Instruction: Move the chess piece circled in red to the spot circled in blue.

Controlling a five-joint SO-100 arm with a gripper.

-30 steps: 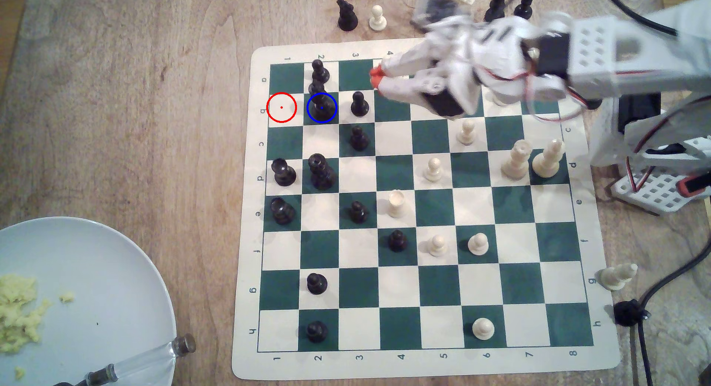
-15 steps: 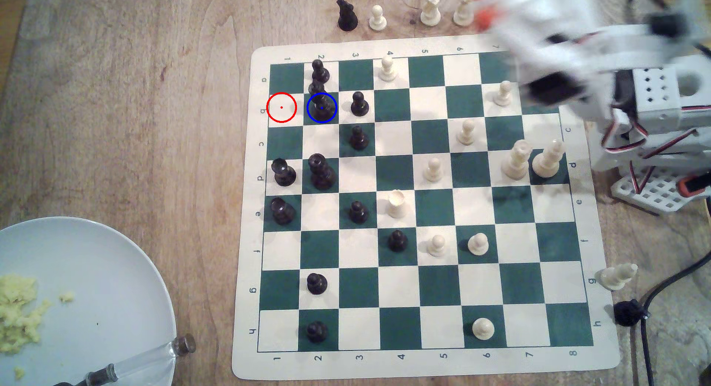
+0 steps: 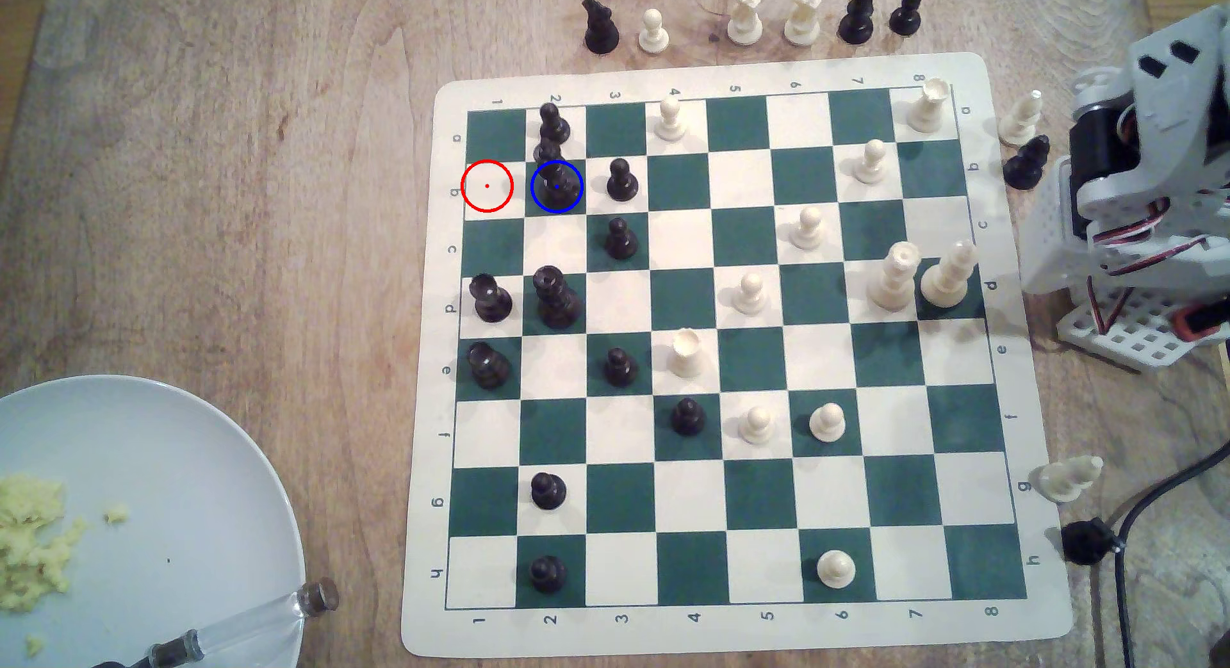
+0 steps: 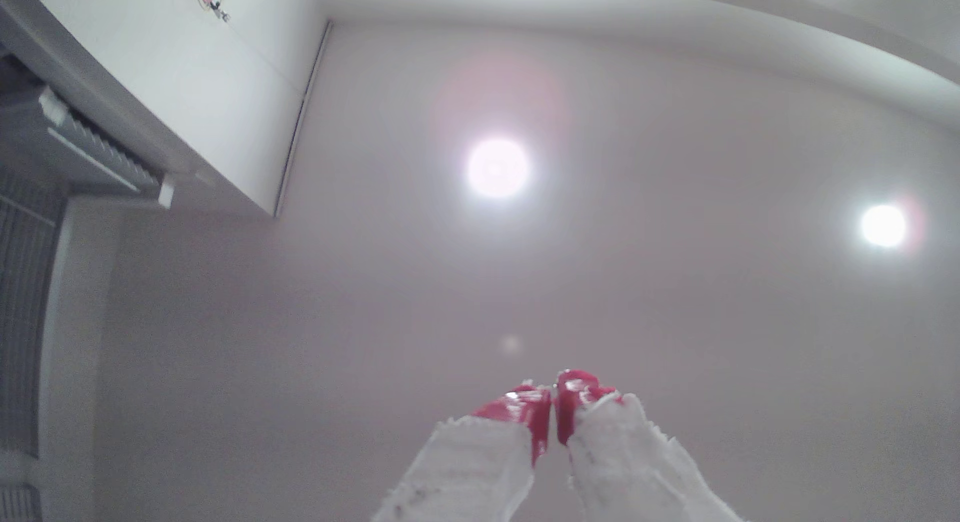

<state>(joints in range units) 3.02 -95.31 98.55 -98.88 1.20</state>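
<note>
In the exterior view, the tall black chess piece with a wide round base and rounded top [image 3: 556,181] stands inside the thin blue circle on a dark green square [image 3: 540,206], just beside the bare cream square ringed in red [image 3: 487,186]. A black pawn [image 3: 554,124] stands close behind it. The green-and-cream roll-up chess mat [image 3: 732,631] lies flat on a pale wooden desk [image 3: 200,176], captured pieces lined along its far edge, and a pale blue plate with yellow crumbs [image 3: 166,475] sits at the exterior view's lower left. The white printed arm [image 3: 1145,176] is folded at the exterior view's right, well apart from the piece. Judging by this, the placing looks done and the step in hand is parking; nothing more seems called for.

In the wrist view, the red-tipped hand [image 4: 553,413] points up at a white ceiling with two round lights [image 4: 497,167], its tips pressed together around nothing.
</note>
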